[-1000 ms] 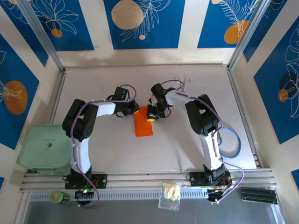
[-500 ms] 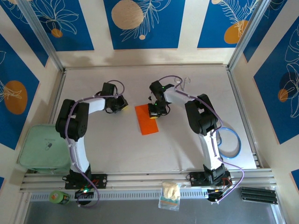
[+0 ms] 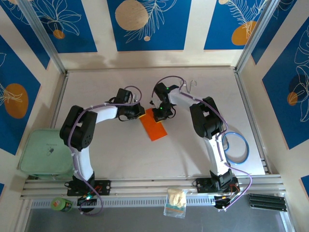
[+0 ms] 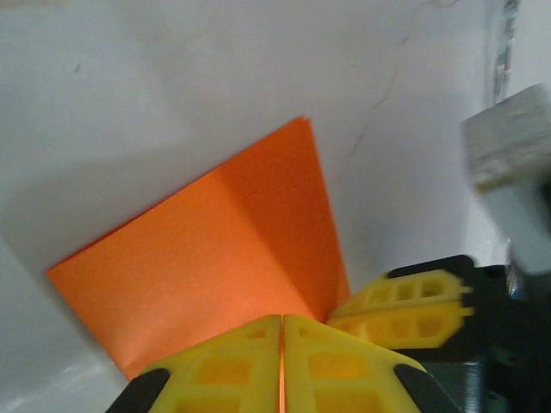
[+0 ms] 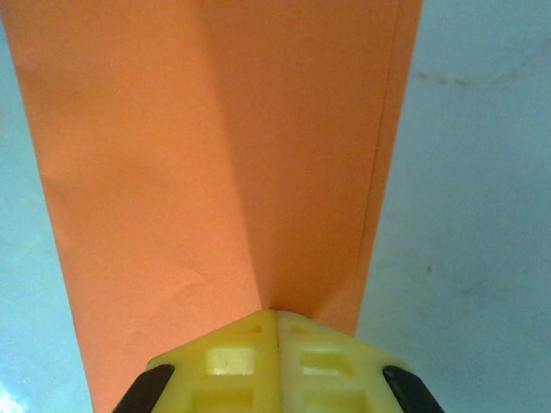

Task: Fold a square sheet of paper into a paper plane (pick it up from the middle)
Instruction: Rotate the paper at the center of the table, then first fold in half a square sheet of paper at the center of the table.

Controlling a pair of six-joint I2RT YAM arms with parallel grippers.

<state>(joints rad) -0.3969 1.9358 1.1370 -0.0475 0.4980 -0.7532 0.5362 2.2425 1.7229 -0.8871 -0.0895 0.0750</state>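
Top view: bright, even, diffuse light from above. The table [image 3: 193, 154] reads pale and matte, without glare. Soft, short shadows hug the arms, and a faint grey smudge lies on the back wall at 11 o'clock. Focus is sharp, and the frame rails at 9 and 3 o'clock lean outward.

Left wrist view: soft and dimmer. The sheet of paper [image 4: 215, 249] is saturated orange, with a grey shadow at 8 o'clock. The left gripper [image 4: 281, 323] at 6 o'clock is blurred and a grey block [image 4: 508, 146] at 3 o'clock is smeared.

Right wrist view: a cool bluish cast on the table. The paper is crisp, with 1 darker strip toward 3 o'clock. The right gripper [image 5: 275, 314] at 6 o'clock is out of focus.
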